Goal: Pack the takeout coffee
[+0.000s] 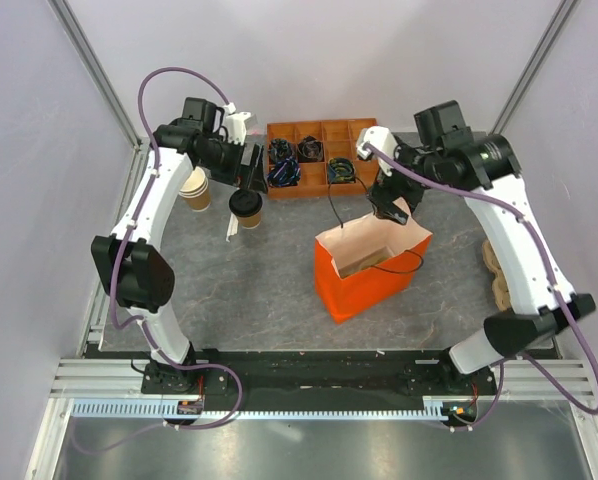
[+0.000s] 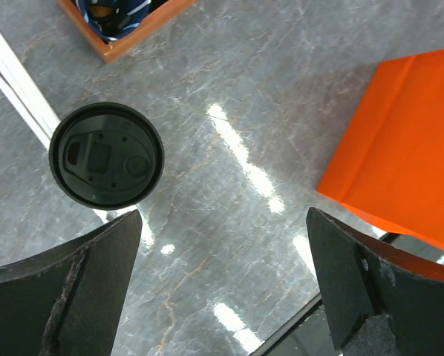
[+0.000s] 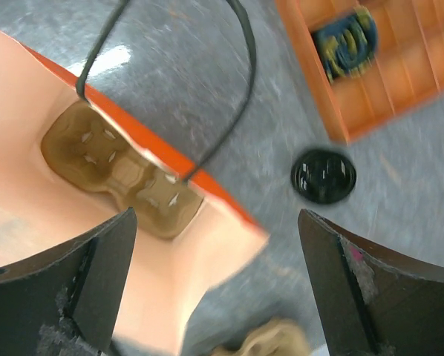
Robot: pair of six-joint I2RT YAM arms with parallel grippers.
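the takeout coffee (image 1: 245, 207) stands left of centre in the top view, well apart from the orange bag (image 1: 354, 285). bring the left gripper (image 2: 223, 222), wide open and empty, over it and close below the lid (image 2: 106, 154); the right gripper (image 3: 214, 222), likewise open and empty, hangs above the bag. wrist views hide the cup wall.

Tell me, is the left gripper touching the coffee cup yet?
Apart. The left wrist view shows the left gripper open, short of the coffee cup, a strip of table between them.
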